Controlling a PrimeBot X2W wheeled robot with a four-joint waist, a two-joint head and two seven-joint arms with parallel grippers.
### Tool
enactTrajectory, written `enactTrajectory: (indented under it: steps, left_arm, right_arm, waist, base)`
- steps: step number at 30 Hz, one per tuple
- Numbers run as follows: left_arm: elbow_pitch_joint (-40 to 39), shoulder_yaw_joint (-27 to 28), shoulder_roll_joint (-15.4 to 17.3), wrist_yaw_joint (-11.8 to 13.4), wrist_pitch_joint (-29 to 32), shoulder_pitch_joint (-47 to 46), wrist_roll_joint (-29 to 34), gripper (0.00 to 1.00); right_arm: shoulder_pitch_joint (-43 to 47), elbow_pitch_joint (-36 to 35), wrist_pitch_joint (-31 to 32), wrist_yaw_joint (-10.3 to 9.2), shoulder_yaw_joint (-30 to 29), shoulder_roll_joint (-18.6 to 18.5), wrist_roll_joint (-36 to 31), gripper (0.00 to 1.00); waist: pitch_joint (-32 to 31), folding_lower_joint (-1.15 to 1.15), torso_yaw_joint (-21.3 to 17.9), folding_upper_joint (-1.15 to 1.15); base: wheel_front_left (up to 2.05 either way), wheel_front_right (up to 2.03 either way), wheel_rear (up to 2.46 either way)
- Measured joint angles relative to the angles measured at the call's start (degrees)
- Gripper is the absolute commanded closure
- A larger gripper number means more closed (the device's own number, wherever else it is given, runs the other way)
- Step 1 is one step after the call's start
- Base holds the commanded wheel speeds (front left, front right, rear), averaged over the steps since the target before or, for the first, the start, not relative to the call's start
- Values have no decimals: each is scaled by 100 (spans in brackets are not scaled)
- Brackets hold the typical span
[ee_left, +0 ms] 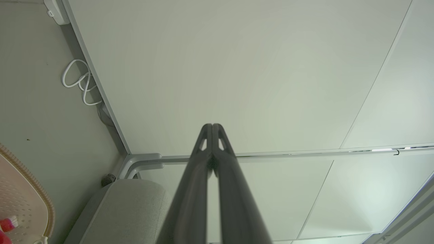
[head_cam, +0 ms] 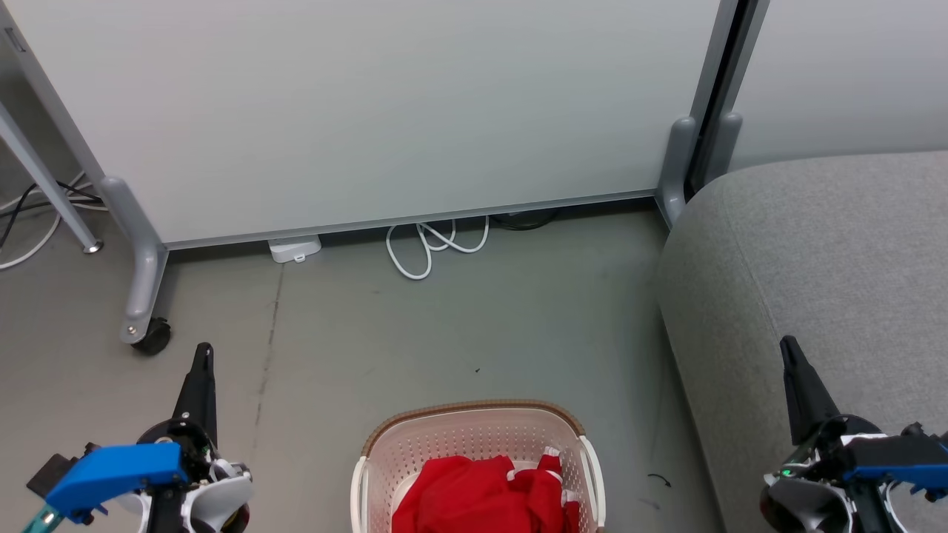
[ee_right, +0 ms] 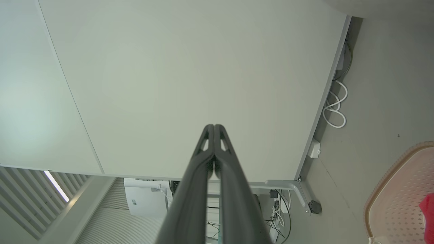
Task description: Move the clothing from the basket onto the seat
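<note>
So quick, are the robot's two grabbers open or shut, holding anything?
Left gripper, long and dark: shut, holding nothing.
Right gripper, long and dark: shut, holding nothing.

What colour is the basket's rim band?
Brown, woven-looking, on the cream basket; clearest in the head view.

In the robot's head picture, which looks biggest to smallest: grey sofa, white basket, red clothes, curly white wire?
1. Grey fabric sofa.
2. Cream-white perforated plastic basket.
3. Bright red fabric clothing inside it.
4. Looped white cable, though it lies farther away.
The picture's edges cut off the first three.
</note>
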Motion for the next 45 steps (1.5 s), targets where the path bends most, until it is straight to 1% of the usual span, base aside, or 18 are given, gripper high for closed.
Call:
enactTrajectory:
  steps: [1,6,12,20,21,22,23,29,37,42,45]
  left_arm:
    - [19,-1,-1,1,-3,8,1,0]
    - [280,-9,-62,1,-9,314,5,0]
    - [289,-105,-76,1,-169,377,32,0]
    - [254,-187,-74,44,-365,374,376,0]
    - [234,-207,-73,83,-417,373,599,0]
    - [234,-207,-73,83,-417,373,599,0]
    - [200,-235,-71,136,-466,372,829,0]
    - [121,-364,-69,237,-613,372,1602,0]
    - [81,-544,-47,291,-783,372,2709,0]
    - [60,-648,-1,296,-883,371,3328,0]
    - [40,-712,11,296,-950,370,3654,0]
  right_arm:
    - [8,19,0,0,1,3,0,0]
    - [242,270,-8,-9,25,43,0,0]
    - [292,266,-160,-14,147,47,-66,0]
    - [292,234,-359,-14,218,47,-509,0]
    - [292,230,-410,-14,218,47,-721,0]
    - [292,230,-410,-14,218,47,-721,0]
    - [291,226,-461,-14,215,47,-951,0]
    - [289,199,-604,-14,231,47,-1785,0]
    - [286,116,-783,-14,286,45,-2914,0]
    - [283,15,-881,-14,305,43,-3688,0]
    - [274,-19,-945,-14,323,43,-4025,0]
  waist:
    - [0,0,0,0]
    - [0,0,0,0]
    - [0,0,0,0]
    - [-1,0,2,0]
    - [0,0,3,0]
    - [0,0,3,0]
    - [1,0,4,0]
    - [7,0,8,0]
    - [13,0,16,0]
    - [20,0,27,0]
    - [27,0,34,0]
  base:
    - [0,0,0]
    - [0,0,0]
    - [0,0,0]
    - [0,0,0]
    - [0,0,0]
    - [0,0,0]
    - [0,0,0]
    - [0,0,0]
    - [0,0,0]
    - [0,0,0]
    - [0,0,0]
